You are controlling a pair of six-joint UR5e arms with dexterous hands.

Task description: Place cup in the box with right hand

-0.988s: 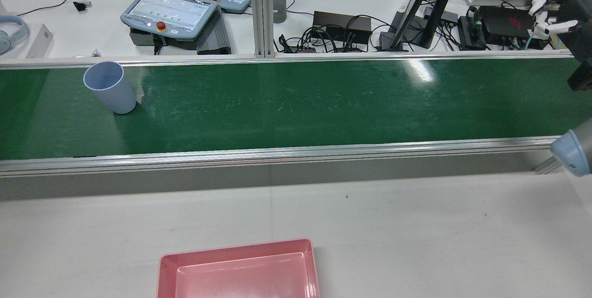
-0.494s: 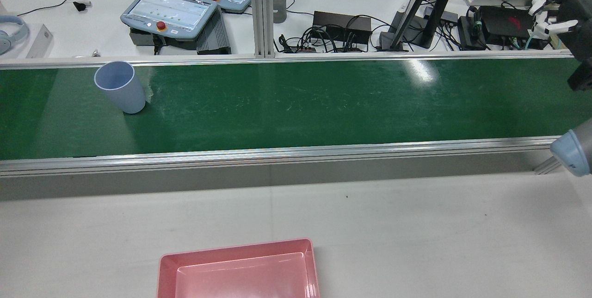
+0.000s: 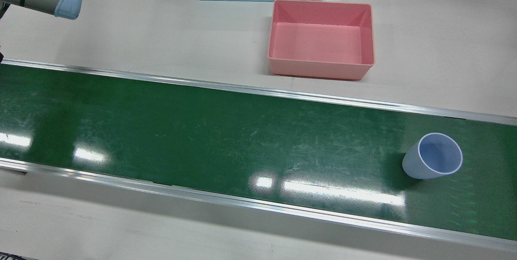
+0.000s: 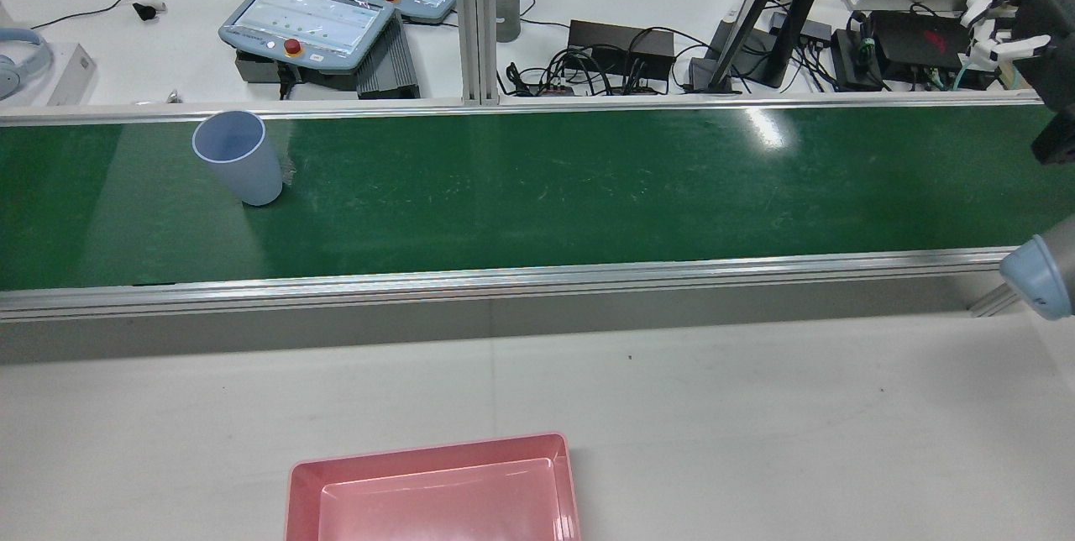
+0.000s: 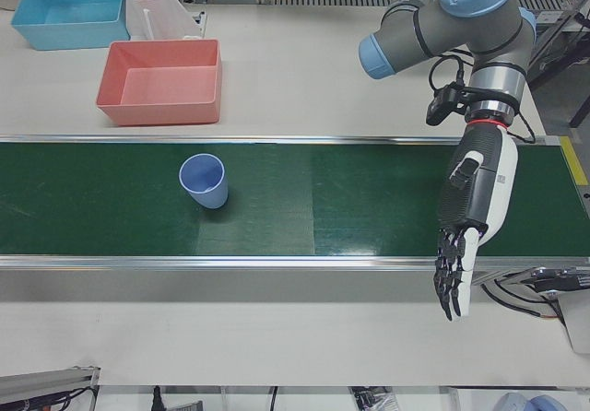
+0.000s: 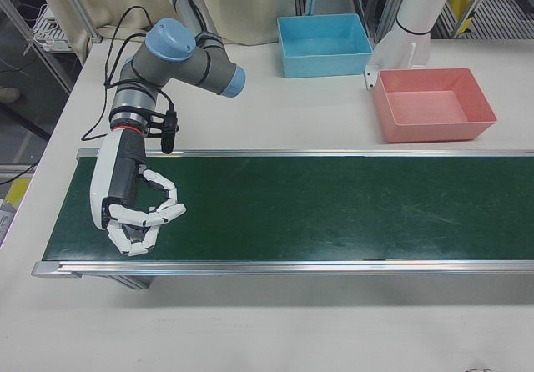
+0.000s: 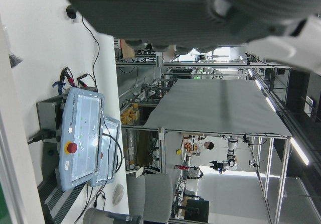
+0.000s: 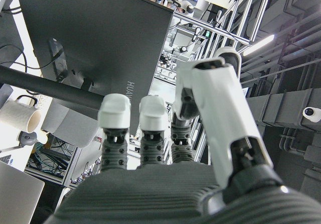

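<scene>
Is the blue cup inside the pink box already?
No, the blue cup stands on the green belt, apart from the pink box, which holds nothing.

A: What do we note on the arms?
B: Grey tubular links with light-blue joint caps; a black cable runs along each wrist.
A: And the hands?
B: The left hand (image 5: pixel 467 217) and right hand (image 6: pixel 133 201) have white shells; the left has black segmented fingers, the right white ones.

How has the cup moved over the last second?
Yes. In the rear view the cup has slid rightward along the belt, closer to the post, still upright.
</scene>
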